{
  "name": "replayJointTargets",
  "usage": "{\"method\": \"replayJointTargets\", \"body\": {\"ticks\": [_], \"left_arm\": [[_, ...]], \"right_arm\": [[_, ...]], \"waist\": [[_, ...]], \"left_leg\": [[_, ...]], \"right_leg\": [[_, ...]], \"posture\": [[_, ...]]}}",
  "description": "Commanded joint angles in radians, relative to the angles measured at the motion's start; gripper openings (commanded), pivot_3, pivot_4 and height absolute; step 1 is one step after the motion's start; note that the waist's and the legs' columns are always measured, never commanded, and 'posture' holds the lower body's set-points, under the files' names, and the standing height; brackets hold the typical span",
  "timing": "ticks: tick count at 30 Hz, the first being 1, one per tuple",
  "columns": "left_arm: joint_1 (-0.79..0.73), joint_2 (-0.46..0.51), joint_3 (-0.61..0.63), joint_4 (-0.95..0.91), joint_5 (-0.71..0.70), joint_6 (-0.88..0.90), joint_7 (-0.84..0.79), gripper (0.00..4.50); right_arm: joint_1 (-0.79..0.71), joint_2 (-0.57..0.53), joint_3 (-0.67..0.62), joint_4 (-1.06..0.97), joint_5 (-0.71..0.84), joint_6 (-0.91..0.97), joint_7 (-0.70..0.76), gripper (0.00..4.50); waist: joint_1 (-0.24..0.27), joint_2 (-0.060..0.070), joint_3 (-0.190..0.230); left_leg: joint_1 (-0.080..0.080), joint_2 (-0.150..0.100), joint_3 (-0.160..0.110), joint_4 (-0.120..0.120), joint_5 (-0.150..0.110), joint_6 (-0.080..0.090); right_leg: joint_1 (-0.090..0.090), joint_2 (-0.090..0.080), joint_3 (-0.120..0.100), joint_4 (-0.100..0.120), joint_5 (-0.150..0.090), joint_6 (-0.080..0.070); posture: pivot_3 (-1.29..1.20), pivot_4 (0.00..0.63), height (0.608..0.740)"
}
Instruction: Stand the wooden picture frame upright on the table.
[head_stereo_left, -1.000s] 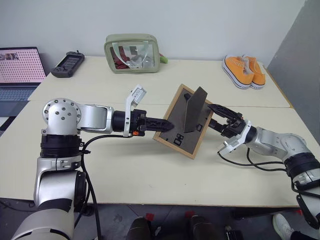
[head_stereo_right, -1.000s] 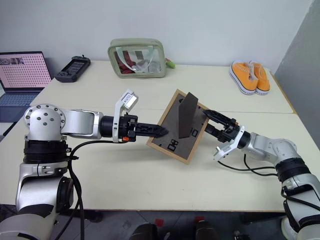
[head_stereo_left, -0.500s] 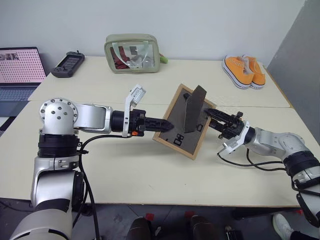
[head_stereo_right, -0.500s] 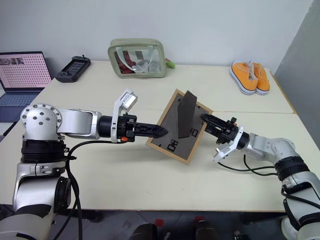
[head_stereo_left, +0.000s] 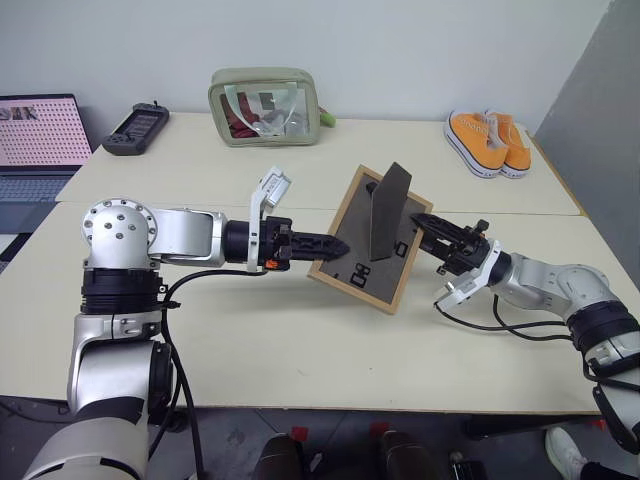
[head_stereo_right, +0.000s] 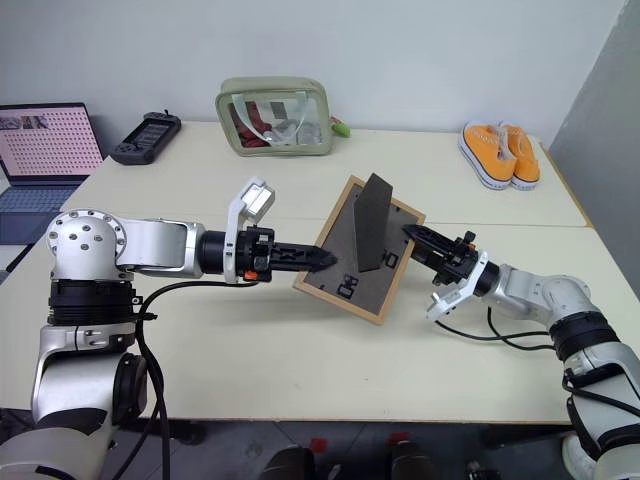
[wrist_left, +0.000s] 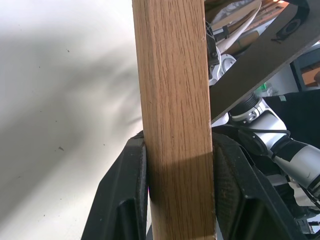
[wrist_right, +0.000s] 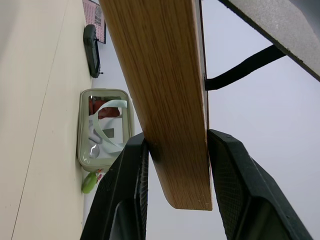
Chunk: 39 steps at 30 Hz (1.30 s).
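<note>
The table (head_stereo_left: 300, 350) spreads wide and pale, and above its middle hangs the wooden picture frame (head_stereo_left: 352, 262), back-side up, tilted, long axis running from 7 o'clock to 1 o'clock, its stand (head_stereo_left: 388, 212) folded out. The left gripper (head_stereo_left: 335, 245) pinches the 9 o'clock edge; the right gripper (head_stereo_left: 424, 224) is clamped on the 3 o'clock edge. Both are equally close, but I'd say tipping it upright falls to the right one alone.

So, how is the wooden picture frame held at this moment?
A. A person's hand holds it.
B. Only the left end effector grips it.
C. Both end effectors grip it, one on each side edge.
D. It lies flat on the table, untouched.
C: the left end effector and the right end effector each clamp an edge of the wooden picture frame, its fold-out stand out.
</note>
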Motion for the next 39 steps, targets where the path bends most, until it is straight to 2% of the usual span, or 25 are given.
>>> {"method": "replayJointTargets", "body": {"ticks": [1,3,4,12,17,27,30,33,36,37,39], "left_arm": [[-0.02,-0.013,0.015,-0.029,0.03,-0.016,0.027,1.34],[-0.023,-0.018,0.02,-0.03,0.036,-0.017,0.027,1.34],[-0.023,-0.021,0.025,-0.03,0.035,-0.017,0.027,1.67],[-0.017,-0.025,0.04,-0.062,0.073,-0.018,0.009,3.21],[0.016,0.003,0.055,-0.157,0.127,-0.072,-0.057,3.21],[0.137,0.096,0.169,-0.49,0.324,-0.418,-0.201,3.21],[0.238,0.149,0.14,-0.648,0.48,-0.552,-0.216,3.21],[0.349,0.157,0.152,-0.742,0.551,-0.624,-0.207,3.21],[0.485,0.149,0.187,-0.829,0.613,-0.666,-0.159,3.21],[0.524,0.138,0.208,-0.848,0.611,-0.67,-0.14,3.21],[0.581,0.127,0.235,-0.878,0.609,-0.679,-0.118,3.21]], "right_arm": [[-0.04,-0.008,-0.009,-0.026,0.033,-0.015,-0.003,1.44],[-0.042,-0.009,-0.008,-0.023,0.033,-0.016,-0.002,1.44],[-0.044,-0.009,-0.008,-0.02,0.035,-0.017,-0.001,1.43],[-0.059,0.0,-0.001,-0.006,0.043,-0.014,0.008,1.43],[-0.068,0.005,0.007,0.013,0.045,-0.019,0.012,1.43],[-0.132,0.038,0.028,0.148,0.101,-0.061,0.079,1.43],[-0.157,0.071,0.022,0.23,0.193,-0.107,0.181,1.43],[-0.173,0.115,0.001,0.31,0.378,-0.158,0.361,1.43],[-0.162,0.19,-0.031,0.302,0.77,-0.098,0.714,1.43],[-0.142,0.221,-0.055,0.25,0.943,-0.001,0.878,1.43],[-0.108,0.265,-0.105,0.146,1.184,0.197,1.125,1.43]], "waist": [[0.0,0.0,0.0],[0.0,0.0,0.0],[0.0,0.0,0.0],[0.0,0.0,0.0],[-0.001,0.0,0.0],[-0.003,0.0,0.0],[-0.005,0.0,0.0],[-0.007,0.0,0.0],[-0.014,0.0,0.0],[-0.016,0.0,0.0],[-0.019,0.0,0.0]], "left_leg": [[0.0,0.0,0.0,0.0,0.0,0.0],[0.0,0.0,0.0,0.0,0.0,0.0],[0.0,0.0,0.0,0.0,0.0,0.0],[0.0,0.0,0.0,0.0,0.0,0.0],[0.0,0.0,0.0,0.0,0.0,0.0],[0.0,0.0,0.001,0.0,0.0,0.0],[0.0,0.0,0.001,0.0,0.0,0.0],[0.001,0.0,0.001,-0.001,0.0,0.0],[0.002,0.0,0.001,-0.001,-0.001,0.002],[0.003,0.0,0.001,-0.001,-0.001,0.002],[0.005,0.001,-0.001,-0.001,-0.002,0.003]], "right_leg": [[0.0,0.0,0.0,0.0,0.0,0.0],[0.0,0.0,0.0,0.0,0.0,0.0],[0.0,0.0,0.0,0.0,0.0,0.0],[0.0,0.0,0.0,0.0,0.0,0.0],[0.0,0.0,0.0,0.0,0.0,0.0],[0.001,0.0,0.0,0.0,0.0,0.0],[0.001,-0.001,0.001,-0.001,0.0,0.0],[0.001,-0.001,0.001,-0.001,0.0,0.0],[0.003,-0.001,0.0,-0.001,0.0,0.0],[0.004,-0.001,0.0,-0.001,0.0,0.0],[0.007,-0.001,-0.001,-0.002,0.0,0.0]], "posture": [[0.0,0.15,0.74],[0.0,0.15,0.74],[0.0,0.15,0.74],[0.0,0.15,0.74],[0.0,0.15,0.74],[0.0,0.15,0.74],[0.0,0.15,0.74],[0.0,0.15,0.74],[0.0,0.15,0.74],[0.0,0.15,0.74],[0.0,0.15,0.74]]}}
